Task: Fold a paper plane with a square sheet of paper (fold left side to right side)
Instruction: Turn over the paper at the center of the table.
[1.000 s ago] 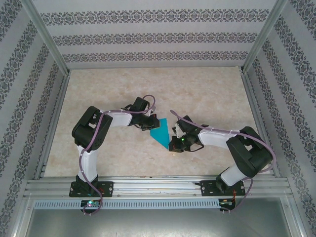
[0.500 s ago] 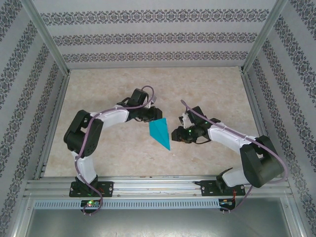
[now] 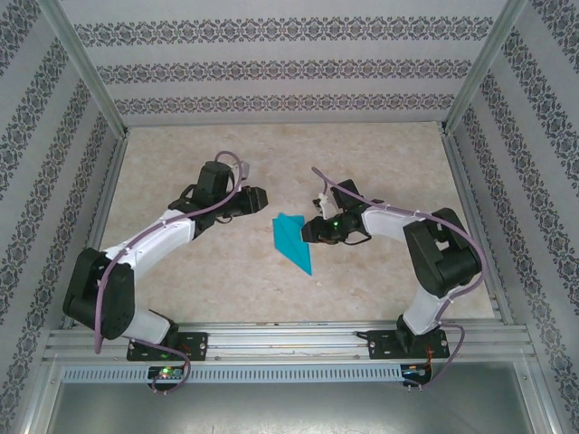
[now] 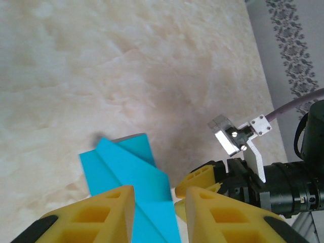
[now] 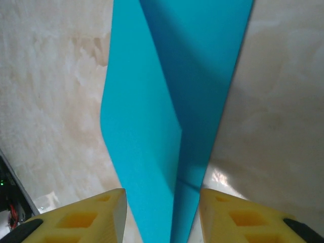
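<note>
the sheet is already a narrow, layered dart, so the work looks to be at its last folds or the finish. the paper plane (image 3: pixel 291 242) lies on the marbled tabletop (image 3: pixel 380 172) just below the frame's centre in the top view, between the two arms, and nothing grips it.

the left tool (image 3: pixel 261 197) hangs up and to the left of the plane's blunt end, a little apart from it. in its wrist view the yellow fingers (image 4: pixel 109 205) stand apart with the paper beyond the gap. the right tool (image 3: pixel 308 232) sits just beside the plane's right edge. its fingers (image 5: pixel 93 210) are also parted, and the paper runs up the frame between them. they look clear of it, though the margin is slim.

in the right wrist view a crease runs down the length, and one side is shaded as if that flap stands a little proud. the next move probably calls for one tool to pin the body while the other takes the left flap, carries it over to the right and presses the crease flat. thin paper will skate if it is pushed unpinned.

in the top view the long axis runs diagonally. the blunt end is at upper left and the tip points lower right, toward the near edge.
</note>
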